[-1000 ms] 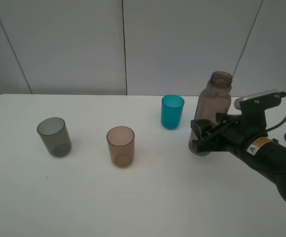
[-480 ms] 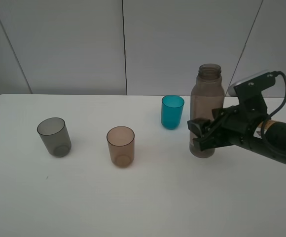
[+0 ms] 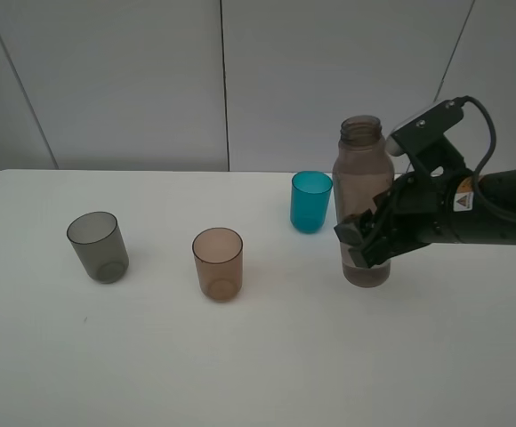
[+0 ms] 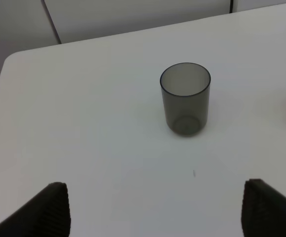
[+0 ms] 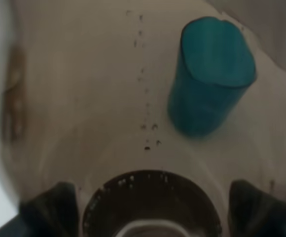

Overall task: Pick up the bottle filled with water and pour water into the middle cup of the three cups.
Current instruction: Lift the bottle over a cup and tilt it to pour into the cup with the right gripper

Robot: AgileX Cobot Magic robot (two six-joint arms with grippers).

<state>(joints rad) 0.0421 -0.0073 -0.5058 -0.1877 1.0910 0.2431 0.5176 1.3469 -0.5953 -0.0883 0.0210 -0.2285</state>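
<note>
While the right gripper (image 3: 365,242) is clamped on the lower body of the bottle (image 3: 361,178), the bottle stands upright, mouth up, just beside the teal cup (image 3: 310,201). The middle cup (image 3: 217,262) is well apart from it, toward the left arm's side. I judge you must carry the bottle that way, then lean its neck over the cup. The left gripper (image 4: 155,207), fingers apart, faces the grey cup (image 4: 185,98) and holds nothing.
</note>
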